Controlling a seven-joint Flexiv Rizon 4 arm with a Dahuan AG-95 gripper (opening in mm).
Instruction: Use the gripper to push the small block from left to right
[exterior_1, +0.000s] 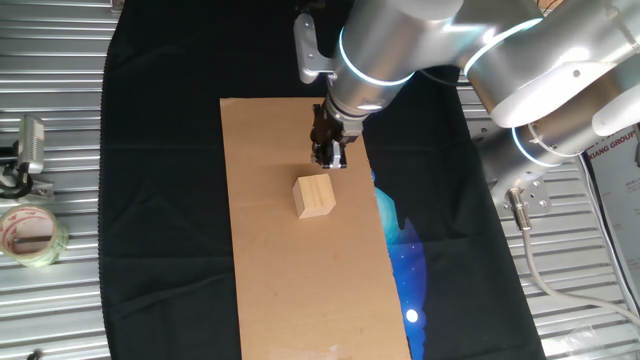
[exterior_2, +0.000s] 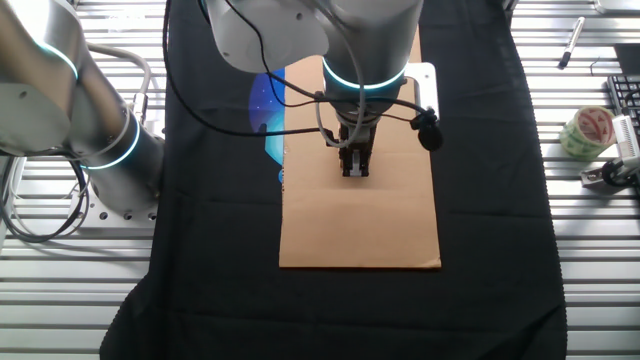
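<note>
The push does not appear to have begun, or is at most at its very start: the small block sits on the cardboard sheet, roughly in the sheet's upper middle, and my gripper is not clearly in contact with it. In one fixed view, the block lies just below and slightly left of my fingertips, near them, with a narrow strip of cardboard visible between tip and block, so I judge them close but apart. In the other fixed view, the gripper points straight down over the sheet and hides the block entirely, so that view confirms only that the block is behind or under my tool line. My fingers appear drawn together into a narrow tip and hold nothing; the exact gap between them is too small to read. The block stands flat on one face, turned slightly relative to the sheet edges. Remaining work, as I judge it: place the narrow tip at block height against the face on the left side, then drive across the cardboard toward the right. Essentially the full travel is still to be done. A roll of tape lies well apart on the metal table and plays no role.
</note>
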